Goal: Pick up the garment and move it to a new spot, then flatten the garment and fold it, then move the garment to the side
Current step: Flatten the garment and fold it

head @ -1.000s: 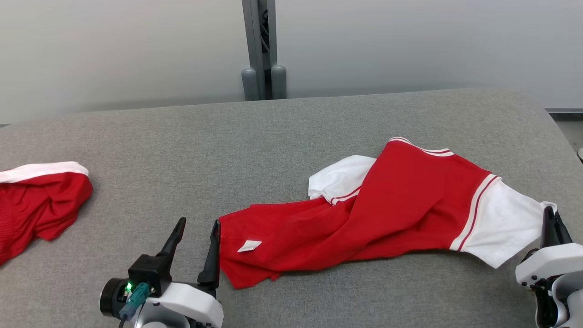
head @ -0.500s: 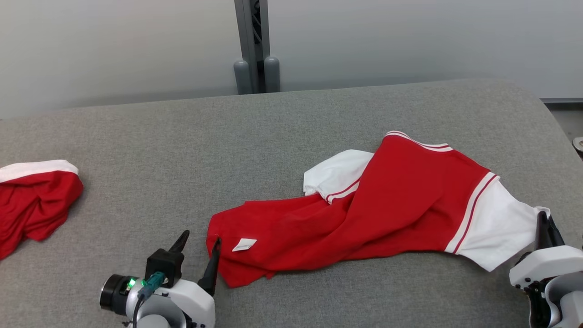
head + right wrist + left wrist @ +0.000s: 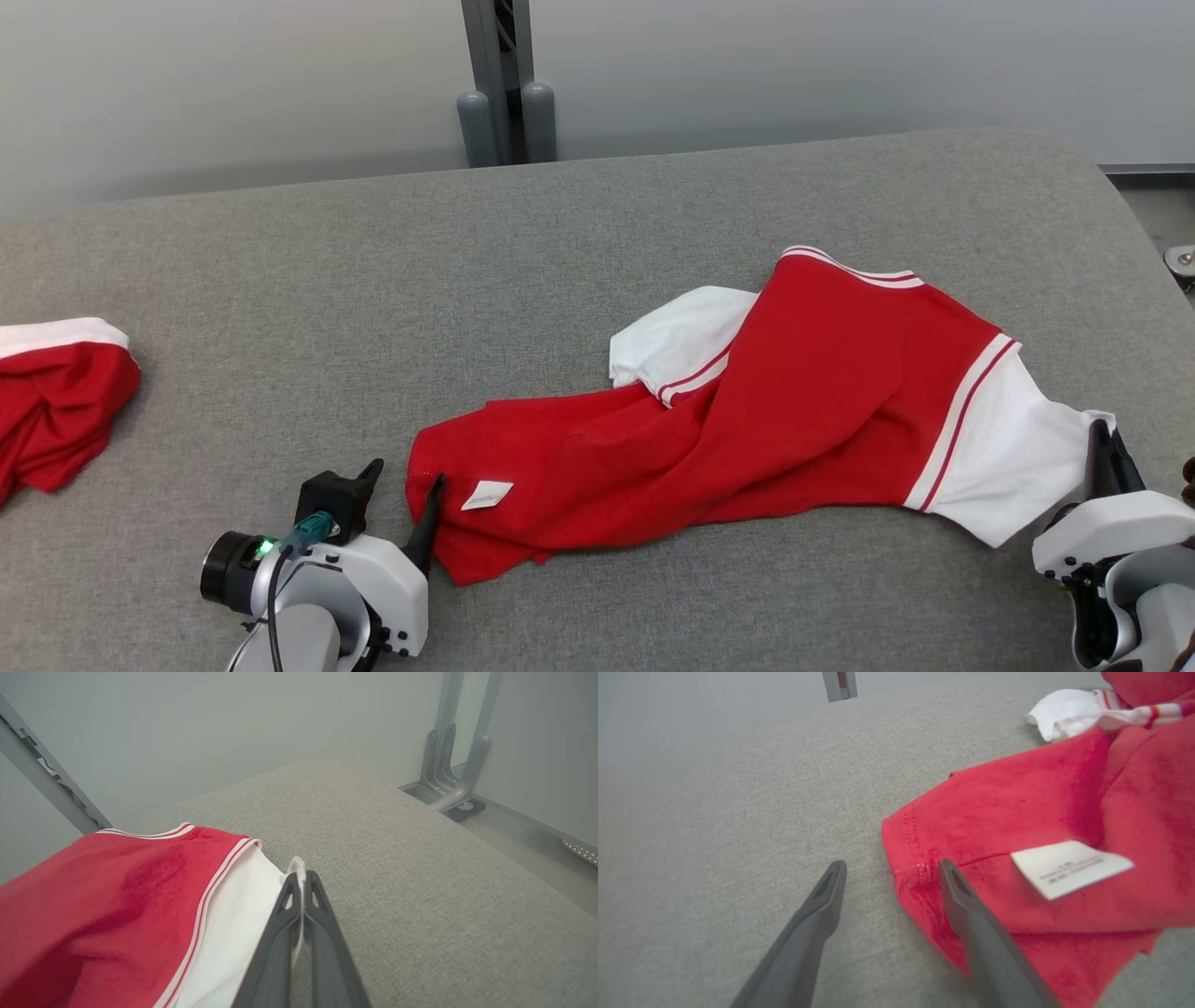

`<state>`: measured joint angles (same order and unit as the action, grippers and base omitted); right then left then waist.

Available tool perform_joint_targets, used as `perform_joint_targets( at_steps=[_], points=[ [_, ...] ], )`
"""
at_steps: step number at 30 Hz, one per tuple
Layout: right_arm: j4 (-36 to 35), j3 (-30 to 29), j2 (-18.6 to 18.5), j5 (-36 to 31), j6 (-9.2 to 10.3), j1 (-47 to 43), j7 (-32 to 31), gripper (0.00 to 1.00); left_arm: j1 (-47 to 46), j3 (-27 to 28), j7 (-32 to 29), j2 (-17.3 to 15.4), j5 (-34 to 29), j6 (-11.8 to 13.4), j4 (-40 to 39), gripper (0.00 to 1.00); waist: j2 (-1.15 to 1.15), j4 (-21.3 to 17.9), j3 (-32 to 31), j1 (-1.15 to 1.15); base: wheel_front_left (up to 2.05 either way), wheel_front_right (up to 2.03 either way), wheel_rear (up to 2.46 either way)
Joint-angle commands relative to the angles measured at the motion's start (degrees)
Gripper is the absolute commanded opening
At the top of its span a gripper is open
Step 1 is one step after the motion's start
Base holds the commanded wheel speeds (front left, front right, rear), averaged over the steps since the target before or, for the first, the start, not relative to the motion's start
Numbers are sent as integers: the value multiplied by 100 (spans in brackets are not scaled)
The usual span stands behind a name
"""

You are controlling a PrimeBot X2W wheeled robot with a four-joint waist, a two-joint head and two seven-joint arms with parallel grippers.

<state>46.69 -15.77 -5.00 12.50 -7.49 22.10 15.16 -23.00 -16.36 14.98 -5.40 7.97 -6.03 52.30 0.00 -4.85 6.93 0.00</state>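
1. Soft, even light fills every view, and the grey surface [image 3: 597, 233] looks matt and bright.
2. Shadows are faint: in the head view a thin dark band runs under the near edge of the garment [image 3: 794, 401].
3. The head view is sharp throughout.
4. The left wrist view is soft. The label [image 3: 1071, 868] print is unreadable, and the left end effector [image 3: 892, 864] blurs toward the bottom edge.
5. In the right wrist view the wall [image 3: 233, 718] looks hazy.
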Motion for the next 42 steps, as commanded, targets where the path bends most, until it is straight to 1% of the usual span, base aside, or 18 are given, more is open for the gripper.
perform_joint_targets(
  at_steps=[1, 6, 7, 8, 10, 11, 17, 20, 24, 28, 35, 42],
  points=[
    [-29, 4, -16, 6, -1, 63, 14, 0, -145, 47, 16, 6, 124, -47, 58, 100, 0, 0, 8, 0, 0, 0, 0],
    [-20, -13, -16, 16, -1, 72, 14, 0, -253, -17, 17, 83, 283, -99, 271, 100, 0, 2, 20, 0, 0, 0, 0],
    [-15, -10, -13, 15, -1, 78, 14, 0, -273, -37, 17, 91, 314, -112, 299, 83, 0, 3, 22, 0, 0, 0, 0],
    [-15, -10, -13, 15, -1, 78, 14, 0, -273, -37, 17, 91, 314, -112, 299, 83, 0, 3, 22, 0, 0, 0, 0],
    [-9, -1, -6, 15, -1, 79, 13, 0, -270, -73, 17, 104, 347, -128, 327, 7, 0, 6, 23, 0, 0, 0, 0],
    [-8, 0, -3, 19, -1, 80, 13, 0, -259, -90, 16, 112, 376, -137, 345, 0, 0, 9, 21, 0, 0, 0, 0],
    [10, 9, -8, 33, -1, 54, 13, 0, -209, -187, 17, 137, 554, -155, 279, 0, 0, 59, -13, 0, 0, 0, 0],
    [-4, 32, -15, 53, -1, 65, 14, 0, -189, -273, 17, 150, 738, -158, 182, 0, 0, 93, -56, 0, 0, 0, 0],
    [-69, 103, -7, 143, -1, 83, 14, 0, -98, -330, 17, 83, 1018, -144, -14, 0, 0, 132, -177, 0, 0, 0, 0],
    [-157, 281, -81, 299, -1, 173, 13, 0, -75, -361, 17, -69, 1163, -144, -277, 0, 0, 172, -373, 0, 0, 0, 0],
    [-500, 681, -261, 636, -1, 377, 14, 0, 114, -52, 17, -227, 1363, -144, -1065, 0, 0, 252, -669, 0, 0, 0, 0],
    [-839, 996, -478, 1044, -1, 720, -21, 0, 277, 192, 16, -310, 1321, -144, -1740, 0, 0, 301, -847, 0, 0, 0, 0]
  ],
)
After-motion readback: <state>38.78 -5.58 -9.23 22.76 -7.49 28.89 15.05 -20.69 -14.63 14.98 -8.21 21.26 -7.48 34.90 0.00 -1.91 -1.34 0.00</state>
